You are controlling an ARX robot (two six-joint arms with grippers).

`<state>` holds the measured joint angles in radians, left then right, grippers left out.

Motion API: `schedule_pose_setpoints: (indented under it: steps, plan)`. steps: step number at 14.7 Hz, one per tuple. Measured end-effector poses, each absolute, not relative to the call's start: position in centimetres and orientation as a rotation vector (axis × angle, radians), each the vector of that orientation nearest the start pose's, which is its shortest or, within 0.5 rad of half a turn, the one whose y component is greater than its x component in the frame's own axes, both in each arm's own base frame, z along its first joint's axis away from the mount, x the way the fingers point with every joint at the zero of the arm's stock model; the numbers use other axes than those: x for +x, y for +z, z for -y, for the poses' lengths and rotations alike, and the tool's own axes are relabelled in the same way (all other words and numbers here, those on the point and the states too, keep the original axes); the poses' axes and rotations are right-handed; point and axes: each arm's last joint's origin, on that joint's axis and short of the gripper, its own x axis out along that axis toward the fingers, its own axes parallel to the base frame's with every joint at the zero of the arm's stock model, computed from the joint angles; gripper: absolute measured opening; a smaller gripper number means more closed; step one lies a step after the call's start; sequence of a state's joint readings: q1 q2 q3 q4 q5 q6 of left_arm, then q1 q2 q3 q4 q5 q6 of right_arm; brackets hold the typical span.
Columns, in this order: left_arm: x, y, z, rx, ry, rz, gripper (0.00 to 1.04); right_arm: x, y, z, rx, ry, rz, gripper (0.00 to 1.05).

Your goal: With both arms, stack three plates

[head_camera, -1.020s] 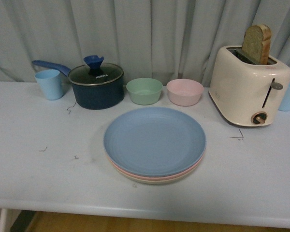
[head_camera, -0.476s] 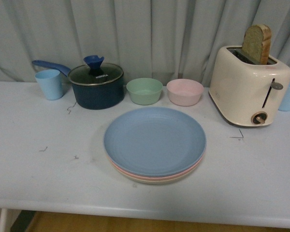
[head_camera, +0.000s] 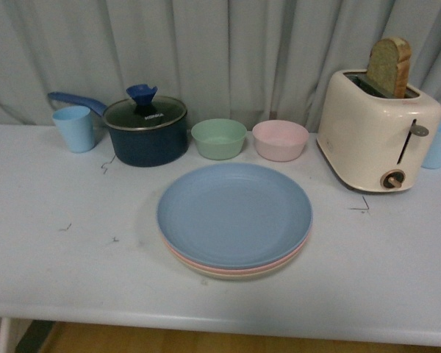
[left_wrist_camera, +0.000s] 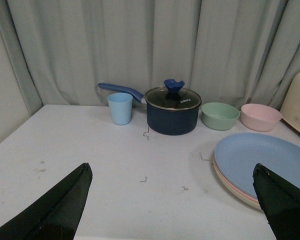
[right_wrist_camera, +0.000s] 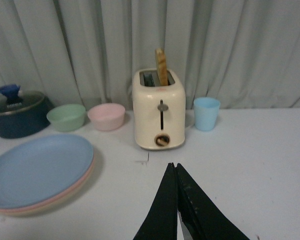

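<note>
I see the left end effector (left_wrist_camera: 172,200) spread wide and the right end effector (right_wrist_camera: 176,170) closed, both empty above the surface (head_camera: 51,257). The blue plate (head_camera: 234,213) tops pink (head_camera: 206,265) and beige (head_camera: 239,276) mid-surface.

Right gripper (right_wrist_camera: 176,172) low at six o'clock, black fingers (right_wrist_camera: 162,210) pressed together, tips touching, nothing between them, hovering over bare white table (right_wrist_camera: 250,165). Cream toaster (right_wrist_camera: 159,110) dead ahead at twelve, bread slice (right_wrist_camera: 161,67) poking up from one slot. Light blue cup (right_wrist_camera: 206,113) just beside it at one o'clock. Stacked plates (right_wrist_camera: 40,172) at nine: blue on top, pink and beige rims peeking beneath. Pink bowl (right_wrist_camera: 106,116), green bowl (right_wrist_camera: 66,117), dark pot (right_wrist_camera: 15,114) lined up at ten and eleven before the grey curtain (right_wrist_camera: 230,50).
</note>
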<state>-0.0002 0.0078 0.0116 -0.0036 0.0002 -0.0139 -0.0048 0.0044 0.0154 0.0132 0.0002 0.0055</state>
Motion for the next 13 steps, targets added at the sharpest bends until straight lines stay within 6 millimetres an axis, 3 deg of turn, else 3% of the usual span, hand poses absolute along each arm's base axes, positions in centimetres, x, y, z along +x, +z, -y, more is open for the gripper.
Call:
schedule_pose_setpoints:
  steps: [7, 9, 12, 13]
  plan:
    - [9.75, 16.66, 0.00, -0.014, 0.000, 0.001, 0.98, 9.72, 16.68, 0.05, 0.006, -0.005, 0.004, 0.02]
    - [9.75, 16.66, 0.00, -0.014, 0.000, 0.001, 0.98, 9.72, 16.68, 0.05, 0.004, -0.005, 0.004, 0.21]
    - [9.75, 16.66, 0.00, -0.014, 0.000, 0.001, 0.98, 9.72, 16.68, 0.05, 0.004, -0.005, 0.004, 0.61]
    - [9.75, 16.66, 0.00, -0.014, 0.000, 0.001, 0.98, 9.72, 16.68, 0.05, 0.004, -0.005, 0.004, 0.94]
